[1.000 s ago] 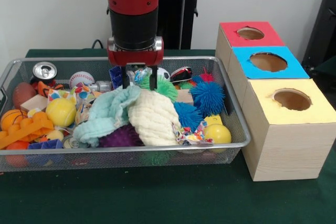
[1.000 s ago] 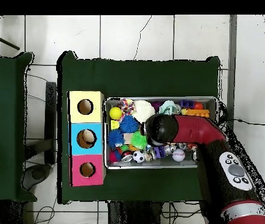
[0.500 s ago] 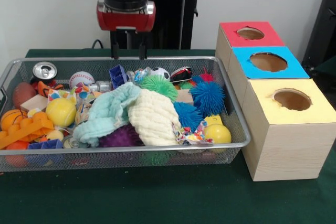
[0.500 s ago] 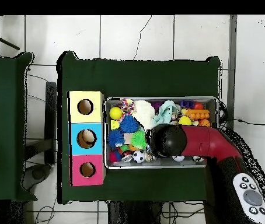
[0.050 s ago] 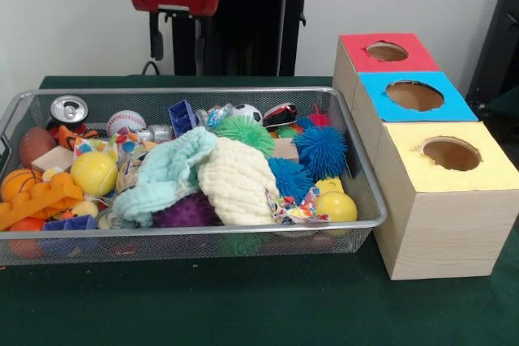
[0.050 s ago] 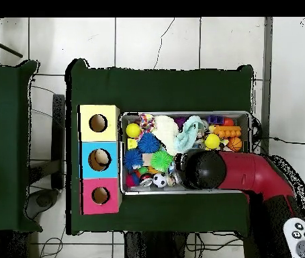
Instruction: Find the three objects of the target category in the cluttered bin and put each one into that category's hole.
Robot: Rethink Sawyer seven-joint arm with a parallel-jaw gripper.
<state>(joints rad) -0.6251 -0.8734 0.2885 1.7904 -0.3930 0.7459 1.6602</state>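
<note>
High above the wire bin's (image 5: 357,160) far rim, the gripper (image 5: 174,38) hangs empty, fingers (image 5: 155,36) parted — the spiky balls (blue (image 5: 322,151), green (image 5: 245,132)) lie below, toward the boxes (image 5: 442,192).

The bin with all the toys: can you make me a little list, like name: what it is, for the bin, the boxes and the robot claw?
bin: wire mesh, full of balls, cloths and toys
top of pile: cream cloth beside mint cloth
boxes: red box, blue box, yellow box in a row beside the bin
holes: one in each box top
gripper: raised above the bin, open, holding nothing
</note>
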